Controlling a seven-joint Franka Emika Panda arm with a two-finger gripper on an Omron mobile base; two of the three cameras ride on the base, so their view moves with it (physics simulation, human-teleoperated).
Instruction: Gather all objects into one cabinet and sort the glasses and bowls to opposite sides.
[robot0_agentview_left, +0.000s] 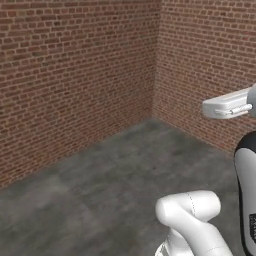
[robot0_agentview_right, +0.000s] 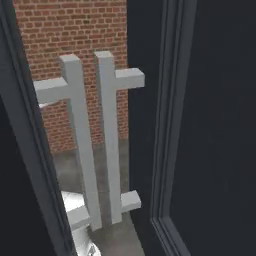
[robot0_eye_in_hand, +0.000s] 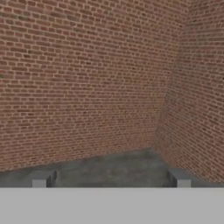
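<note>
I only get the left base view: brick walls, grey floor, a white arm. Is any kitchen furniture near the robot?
Observer: Yes. The right base view looks past a dark cabinet panel close to the camera.
Visitor: Does it have handles?
Observer: Two silver bar handles stand upright side by side, a brick wall behind them.
Visitor: Is the gripper holding anything?
Observer: No. In the hand view the gripper is open, with nothing between its fingertips.
</note>
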